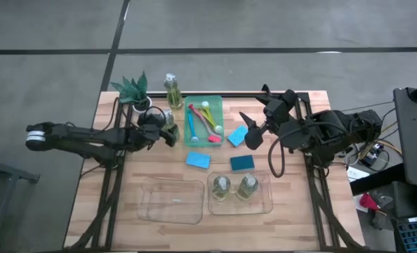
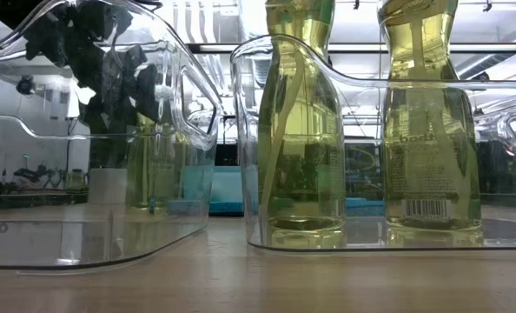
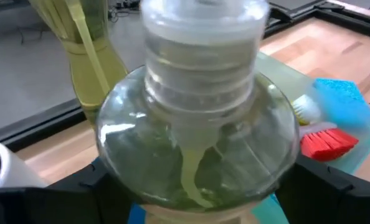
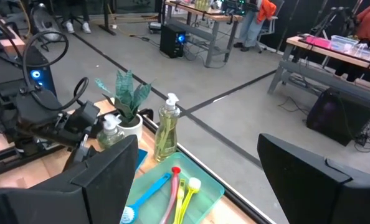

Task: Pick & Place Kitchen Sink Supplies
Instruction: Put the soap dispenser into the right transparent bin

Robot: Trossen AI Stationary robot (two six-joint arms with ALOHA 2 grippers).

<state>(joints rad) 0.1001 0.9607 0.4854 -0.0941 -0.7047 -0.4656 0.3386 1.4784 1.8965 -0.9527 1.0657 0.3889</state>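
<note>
My left gripper (image 1: pixel 165 133) is closing around a small clear bottle of yellow-green liquid (image 3: pixel 197 155), just left of the green tray (image 1: pixel 219 105). A second bottle (image 1: pixel 172 90) stands at the far edge. Two more bottles (image 1: pixel 222 186) (image 1: pixel 248 186) stand in the right clear bin (image 1: pixel 265 204); they also show in the low view (image 2: pixel 306 130) (image 2: pixel 427 130). Blue, red and yellow-handled brushes (image 1: pixel 203 121) lie in the tray. Four blue sponges (image 1: pixel 236 135) (image 1: pixel 198 160) (image 1: pixel 241 163) lie on the table. My right gripper (image 1: pixel 254 131) is open and empty near the right-hand sponge. My left gripper has the bottle's round body (image 3: pixel 119 180) between its two fingers (image 3: pixel 325 186), one on each side, below the pump neck. The fingers come slanting down from the table's left. The bottle stands upright between them; whether its base is on the table I cannot tell.
A potted green plant (image 1: pixel 135 90) stands at the far left corner, close to my left gripper. An empty clear bin (image 1: pixel 170 200) lies at the near side, left of the bin with bottles. Bare wood shows at the table's near left and far right.
</note>
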